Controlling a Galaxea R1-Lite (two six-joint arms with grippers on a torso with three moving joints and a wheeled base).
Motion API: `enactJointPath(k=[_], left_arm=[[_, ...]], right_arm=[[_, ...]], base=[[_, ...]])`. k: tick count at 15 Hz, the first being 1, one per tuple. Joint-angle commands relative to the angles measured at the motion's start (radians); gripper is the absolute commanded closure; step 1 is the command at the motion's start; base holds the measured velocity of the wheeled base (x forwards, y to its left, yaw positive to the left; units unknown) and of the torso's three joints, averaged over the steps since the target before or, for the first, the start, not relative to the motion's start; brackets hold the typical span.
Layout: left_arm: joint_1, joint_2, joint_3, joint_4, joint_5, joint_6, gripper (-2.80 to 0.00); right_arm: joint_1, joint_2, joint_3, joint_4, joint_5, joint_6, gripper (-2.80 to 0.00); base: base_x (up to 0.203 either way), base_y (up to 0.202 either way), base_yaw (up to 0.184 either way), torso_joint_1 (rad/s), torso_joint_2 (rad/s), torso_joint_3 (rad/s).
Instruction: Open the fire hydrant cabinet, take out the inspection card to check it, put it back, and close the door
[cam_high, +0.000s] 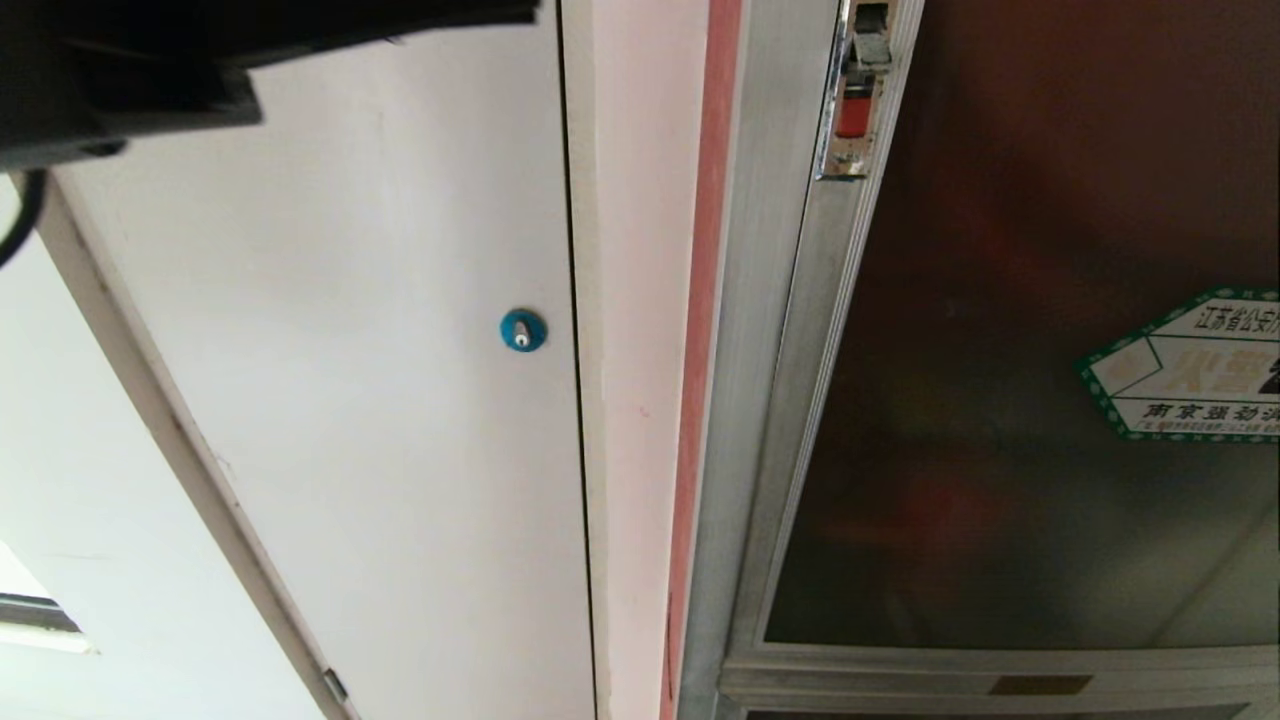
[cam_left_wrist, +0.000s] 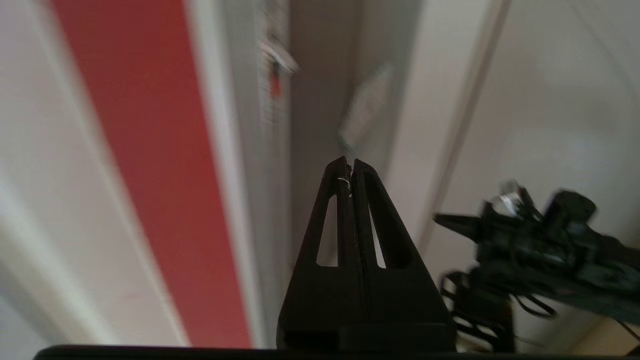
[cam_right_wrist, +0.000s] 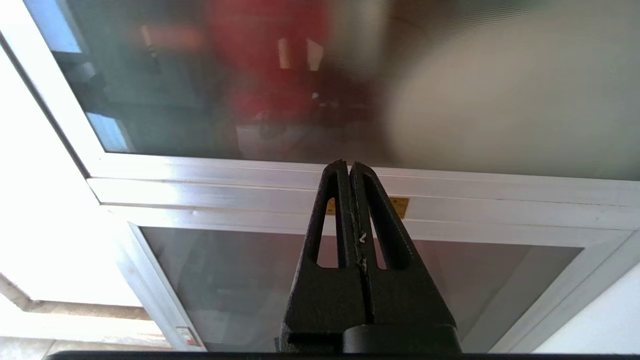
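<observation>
Against the wall on the right of the head view stands the fire hydrant cabinet, its silver frame shut around the door, a dark tinted glass panel bearing a green-bordered sticker and a slim latch with a red insert at its edge. Left of it sits a plain white panel with a blue round lock. The left gripper hangs in the air short of the cabinet, fingers pressed together on nothing, while the right gripper, likewise closed and empty, points at the frame rail between the door and the smaller lower glass panel; the inspection card cannot be made out.
</observation>
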Motion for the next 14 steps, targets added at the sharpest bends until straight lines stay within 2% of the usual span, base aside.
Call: enactJointPath(k=[1, 10, 14], left_arm=[[-0.058, 0.123, -0.019, -0.003, -0.001, 0.002, 0.00], [-0.141, 0.196, -0.044, -0.026, -0.001, 0.009, 0.00], [-0.215, 0.223, -0.037, -0.028, 0.007, 0.012, 0.00]], right_arm=[[0.000, 0.001, 0.000, 0.000, 0.000, 0.000, 0.00], [-0.001, 0.001, 0.000, 0.000, 0.000, 0.001, 0.00], [0.000, 0.001, 0.000, 0.001, 0.001, -0.002, 0.00]], base=[[0.000, 0.000, 0.000, 0.000, 0.00, 0.000], [0.000, 0.000, 0.000, 0.000, 0.00, 0.000], [0.000, 0.000, 0.000, 0.000, 0.00, 0.000]])
